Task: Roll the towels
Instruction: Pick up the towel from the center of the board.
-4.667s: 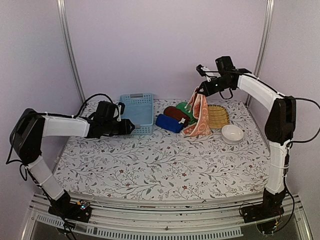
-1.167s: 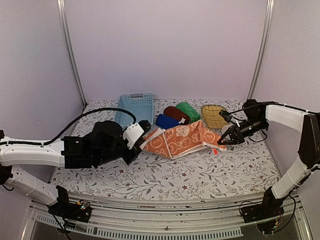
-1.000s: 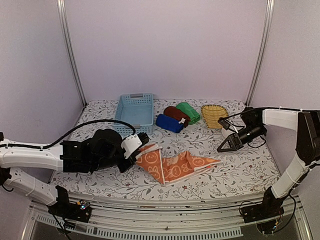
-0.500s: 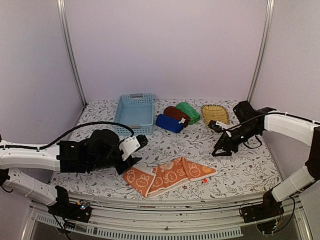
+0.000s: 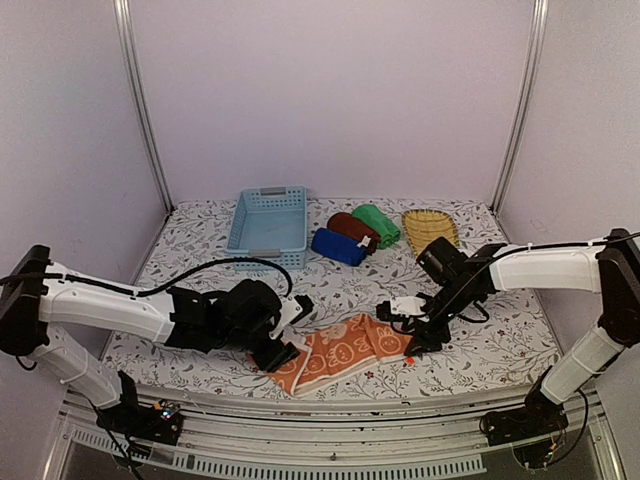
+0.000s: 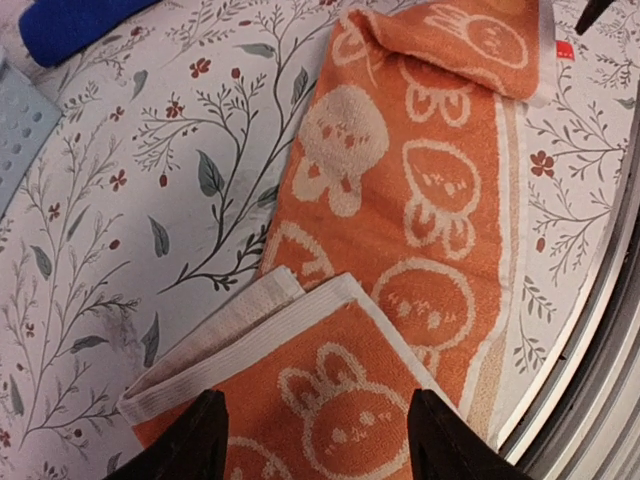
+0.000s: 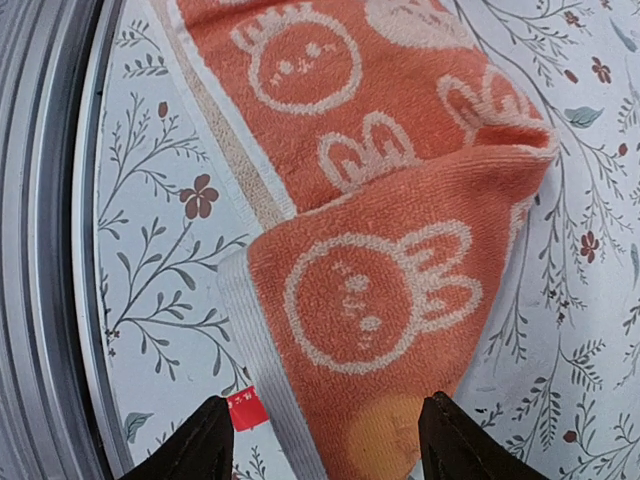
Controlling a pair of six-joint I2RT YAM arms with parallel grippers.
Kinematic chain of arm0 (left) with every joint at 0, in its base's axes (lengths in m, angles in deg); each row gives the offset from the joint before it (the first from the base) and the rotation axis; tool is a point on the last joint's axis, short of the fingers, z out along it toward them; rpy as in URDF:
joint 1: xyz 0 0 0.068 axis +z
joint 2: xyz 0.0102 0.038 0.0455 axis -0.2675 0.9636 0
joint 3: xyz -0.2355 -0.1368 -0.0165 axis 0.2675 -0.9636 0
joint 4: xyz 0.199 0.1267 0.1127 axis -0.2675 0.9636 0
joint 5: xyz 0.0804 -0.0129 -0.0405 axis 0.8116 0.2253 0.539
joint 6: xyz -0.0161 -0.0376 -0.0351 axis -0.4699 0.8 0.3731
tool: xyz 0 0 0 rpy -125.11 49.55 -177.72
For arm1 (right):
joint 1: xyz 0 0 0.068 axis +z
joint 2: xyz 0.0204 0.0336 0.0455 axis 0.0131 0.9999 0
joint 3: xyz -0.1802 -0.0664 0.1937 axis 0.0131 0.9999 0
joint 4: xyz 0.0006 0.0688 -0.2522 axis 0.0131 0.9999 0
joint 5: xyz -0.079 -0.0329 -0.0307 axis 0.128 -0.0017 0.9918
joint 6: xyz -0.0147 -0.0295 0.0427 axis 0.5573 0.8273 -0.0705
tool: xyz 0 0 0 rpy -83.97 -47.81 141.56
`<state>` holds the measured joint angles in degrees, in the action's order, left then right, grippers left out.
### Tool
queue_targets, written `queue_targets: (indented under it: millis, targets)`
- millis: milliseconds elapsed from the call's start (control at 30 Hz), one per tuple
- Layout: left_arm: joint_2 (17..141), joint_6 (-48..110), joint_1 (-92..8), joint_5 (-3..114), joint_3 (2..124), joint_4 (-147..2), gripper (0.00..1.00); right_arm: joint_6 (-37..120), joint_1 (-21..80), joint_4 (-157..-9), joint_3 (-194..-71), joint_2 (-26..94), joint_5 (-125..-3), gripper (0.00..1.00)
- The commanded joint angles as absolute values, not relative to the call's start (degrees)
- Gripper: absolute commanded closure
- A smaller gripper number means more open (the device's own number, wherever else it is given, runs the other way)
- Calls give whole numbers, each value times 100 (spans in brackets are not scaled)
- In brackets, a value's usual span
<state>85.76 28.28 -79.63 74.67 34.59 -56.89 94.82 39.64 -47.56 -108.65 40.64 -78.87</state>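
The orange bunny-print towel [image 5: 342, 350] lies rumpled at the lower centre of the top view, near the front edge of the floral table [image 5: 350, 290], with both ends folded back on themselves. The left gripper [image 6: 318, 440] is spread wide over the towel's left-hand end, straddling the doubled white-edged corner and gripping nothing. The right gripper [image 7: 328, 442] is likewise spread wide above the folded right-hand end; whether either's fingertips touch the cloth cannot be told.

4 towels [image 5: 342, 350], 1 blue basket [image 5: 268, 222], 1 wicker tray [image 5: 431, 229].
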Motion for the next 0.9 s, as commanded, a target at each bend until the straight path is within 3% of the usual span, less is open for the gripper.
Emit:
queue_targets:
  millis: [0, 200, 300, 433, 533, 667, 867]
  targets:
    - [9055, 3349, -7780, 7371, 3744, -5606, 35, 9677, 4386, -5357, -10741, 4512, -7258, 32]
    - [9709, 3429, -7761, 7430, 4053, -5593, 36, 9446, 4656, -5782, -10817, 4933, -6767, 35]
    - [10036, 3382, -7764, 7370, 4160, -5612, 41, 9228, 4651, -5953, -10846, 5077, -6624, 50]
    - [10196, 3348, -7762, 7518, 4224, -5591, 66, 8916, 4555, -5810, -10936, 5009, -6995, 71]
    - [10060, 3321, -7766, 7697, 4150, -5686, 100, 8736, 4333, -5559, -11092, 4874, -7580, 80]
    - [9539, 3281, -7758, 8074, 4014, -5753, 100, 8525, 3877, -5183, -11315, 4693, -8457, 91]
    - [8089, 3382, -7664, 9171, 3519, -5448, 100, 8005, 2739, -4689, -11592, 4259, -10203, 92]
